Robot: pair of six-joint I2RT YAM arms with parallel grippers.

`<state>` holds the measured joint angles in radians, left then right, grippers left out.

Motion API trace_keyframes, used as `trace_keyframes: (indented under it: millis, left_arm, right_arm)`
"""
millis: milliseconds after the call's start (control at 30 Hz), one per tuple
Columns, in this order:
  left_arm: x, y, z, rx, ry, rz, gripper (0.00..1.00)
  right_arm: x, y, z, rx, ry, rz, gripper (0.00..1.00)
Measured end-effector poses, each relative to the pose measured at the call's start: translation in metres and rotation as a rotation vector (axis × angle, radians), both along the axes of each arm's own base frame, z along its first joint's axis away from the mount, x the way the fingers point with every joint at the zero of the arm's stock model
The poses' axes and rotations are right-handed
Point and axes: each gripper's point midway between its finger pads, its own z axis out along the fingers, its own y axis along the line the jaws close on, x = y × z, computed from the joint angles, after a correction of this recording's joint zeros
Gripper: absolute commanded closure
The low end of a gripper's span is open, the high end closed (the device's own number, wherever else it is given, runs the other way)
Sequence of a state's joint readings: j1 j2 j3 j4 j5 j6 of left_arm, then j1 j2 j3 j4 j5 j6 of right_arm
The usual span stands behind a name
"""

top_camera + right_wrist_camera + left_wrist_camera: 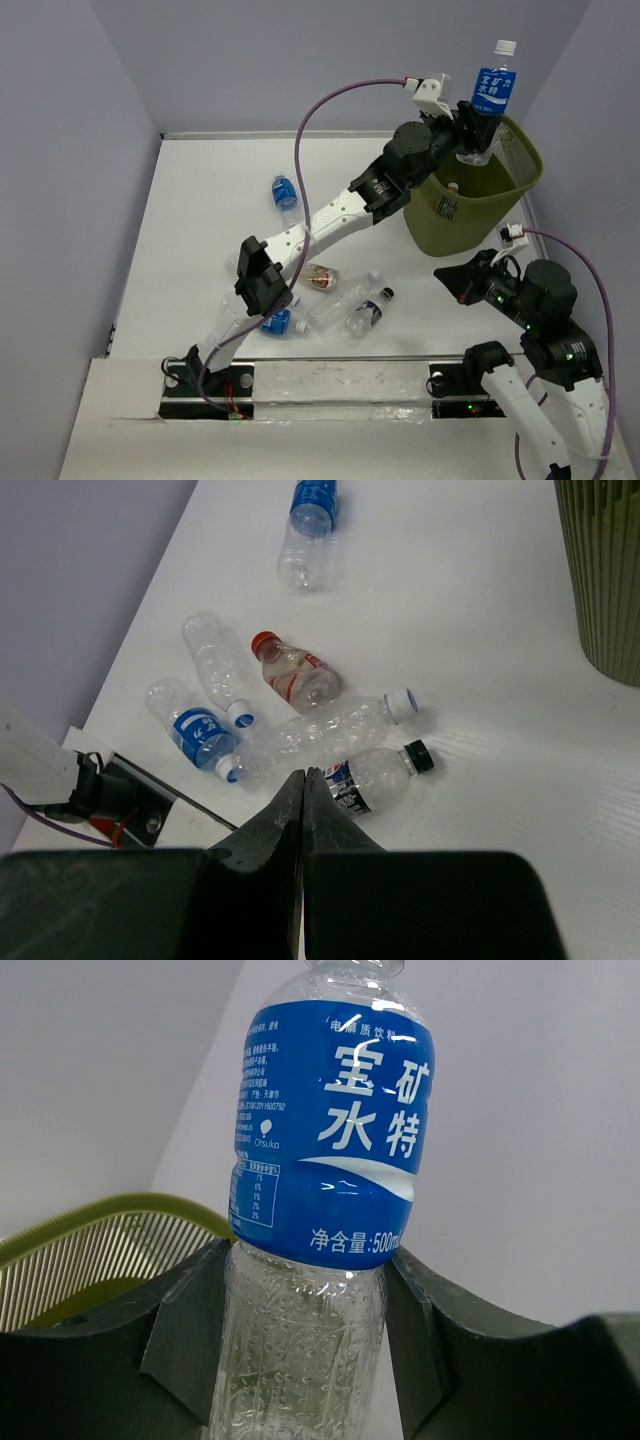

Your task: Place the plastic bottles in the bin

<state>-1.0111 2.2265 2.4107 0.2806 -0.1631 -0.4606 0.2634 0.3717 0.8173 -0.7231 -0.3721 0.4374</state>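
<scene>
Holding an upright blue-labelled bottle [492, 92] pinched in your left gripper [305, 1350] above the bin [480, 215] at the far right corner; your right gripper [303, 790], fingers pressed together, faces loose bottles [325, 730] near the front edge.

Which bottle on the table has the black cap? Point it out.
The short dark-labelled bottle lying beside the long clear white-capped bottle; no other cap is black.
</scene>
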Motion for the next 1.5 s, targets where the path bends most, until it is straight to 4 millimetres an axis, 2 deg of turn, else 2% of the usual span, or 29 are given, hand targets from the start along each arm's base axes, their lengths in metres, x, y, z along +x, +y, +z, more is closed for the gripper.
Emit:
trace_keyframes:
  millis: [67,100,167,300,367,533,600,633,700,767,800,833,933,967,1000,1033,1067,1133,1167,1200,1300,1333,1367,1400,1467,1500]
  left_arm:
    - [0.005,-0.01,-0.017,0.017,0.009,0.001,0.22]
    - [0.008,-0.013,-0.025,0.025,0.015,0.002,0.11]
    - [0.013,-0.021,-0.042,0.047,0.024,0.007,0.01]
    - [0.022,-0.026,-0.058,0.064,0.034,0.015,0.01]
    - [0.025,-0.023,-0.057,0.064,0.032,0.016,0.01]
    - [0.028,-0.014,-0.037,0.046,-0.004,0.002,0.01]
    - [0.03,-0.004,-0.028,0.068,-0.019,0.008,0.01]
    - [0.028,0.003,-0.022,0.084,-0.027,0.013,0.01]
    - [0.023,0.022,-0.011,0.128,-0.035,0.028,0.01]
    - [0.01,0.053,0.001,0.185,-0.044,0.055,0.01]
    - [-0.002,0.079,0.015,0.206,-0.054,0.079,0.01]
    - [-0.013,0.102,0.025,0.221,-0.06,0.101,0.01]
    - [-0.06,0.192,0.062,0.205,-0.096,0.184,0.01]
    - [-0.079,0.229,0.068,0.18,-0.101,0.222,0.01]
    - [-0.091,0.254,0.071,0.162,-0.1,0.249,0.01]
    - [-0.109,0.291,0.069,0.141,-0.09,0.293,0.01]
    - [-0.121,0.319,0.071,0.107,-0.086,0.327,0.01]
    - [-0.134,0.367,0.051,0.047,-0.027,0.417,0.01]
    - [-0.139,0.382,0.039,0.036,-0.005,0.442,0.01]
    - [-0.139,0.394,0.014,0.038,0.05,0.475,0.01]
    - [-0.132,0.4,-0.072,0.144,0.215,0.528,0.01]
    - [-0.13,0.401,-0.116,0.221,0.295,0.547,0.01]
    - [-0.133,0.404,-0.139,0.247,0.344,0.556,0.01]
    - [-0.135,0.406,-0.176,0.309,0.418,0.567,0.01]
    - [-0.142,0.414,-0.214,0.343,0.506,0.586,0.01]
    - [-0.146,0.419,-0.224,0.34,0.536,0.595,0.01]
  right_arm:
    - [-0.001,0.0,-0.001,-0.003,0.006,0.002,1.0]
    - [-0.002,-0.001,-0.001,-0.006,0.009,0.002,1.0]
    - [-0.003,-0.001,0.002,-0.009,0.004,0.005,1.0]
    - [-0.005,-0.001,0.01,-0.012,-0.018,0.012,1.0]
    - [-0.005,0.0,0.012,-0.013,-0.02,0.017,1.0]
    - [-0.002,0.001,0.014,-0.019,-0.019,0.021,1.0]
    - [-0.001,0.001,0.014,-0.02,-0.017,0.021,1.0]
    - [0.001,0.002,0.014,-0.022,-0.013,0.023,0.98]
    - [0.006,0.004,0.015,-0.023,-0.006,0.032,0.87]
    - [0.014,0.009,0.012,-0.026,0.013,0.047,0.76]
    - [0.018,0.011,0.011,-0.027,0.019,0.053,0.66]
    - [0.025,0.015,0.011,-0.023,0.03,0.068,0.61]
    - [0.041,0.029,0.007,-0.011,0.057,0.113,0.44]
    - [0.047,0.037,0.005,-0.01,0.065,0.137,0.4]
    - [0.051,0.043,0.003,-0.012,0.074,0.154,0.32]
    - [0.052,0.051,0.002,-0.016,0.075,0.173,0.29]
    - [0.051,0.066,-0.005,-0.031,0.092,0.214,0.26]
    - [0.048,0.098,-0.021,-0.089,0.123,0.29,0.17]
    - [0.044,0.111,-0.026,-0.11,0.136,0.323,0.15]
    - [0.046,0.127,-0.033,-0.142,0.147,0.343,0.11]
    - [0.063,0.16,-0.046,-0.207,0.161,0.349,0.05]
    - [0.075,0.173,-0.053,-0.231,0.169,0.337,0.02]
    - [0.088,0.182,-0.059,-0.255,0.174,0.32,0.0]
    - [0.1,0.191,-0.065,-0.275,0.176,0.301,0.0]
    - [0.122,0.207,-0.075,-0.316,0.18,0.273,0.0]
    - [0.139,0.219,-0.081,-0.339,0.181,0.25,0.0]
